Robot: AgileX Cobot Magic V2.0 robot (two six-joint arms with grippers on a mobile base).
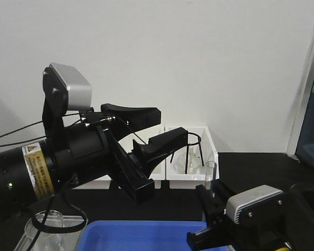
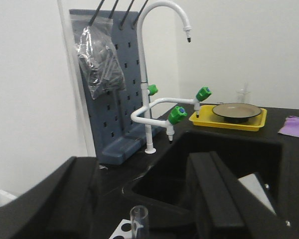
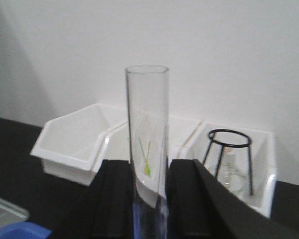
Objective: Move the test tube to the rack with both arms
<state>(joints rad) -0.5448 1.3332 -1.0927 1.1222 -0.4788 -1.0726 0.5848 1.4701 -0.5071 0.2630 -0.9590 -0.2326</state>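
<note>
My right gripper (image 1: 210, 197) is low at the right and shut on the test tube (image 1: 210, 175), which it holds upright. In the right wrist view the clear tube (image 3: 147, 114) stands between the two black fingers (image 3: 114, 199) of that gripper (image 3: 149, 199). My left gripper (image 1: 172, 124) is open and empty, high at the centre and apart from the tube. In the left wrist view the tube's open top (image 2: 138, 215) shows low between the wide-open fingers (image 2: 219, 194). A corner of the white rack (image 2: 120, 230) with round holes shows beside it. Whether the tube touches the rack is hidden.
White open-fronted bins (image 1: 199, 137) stand at the back; one holds a black ring stand (image 1: 193, 149) and a flask. A blue tray (image 1: 141, 235) lies in front, a glass beaker (image 1: 47, 222) at front left. A sink (image 2: 229, 154), white faucet (image 2: 149, 74) and yellow tray (image 2: 229, 118) are to the right.
</note>
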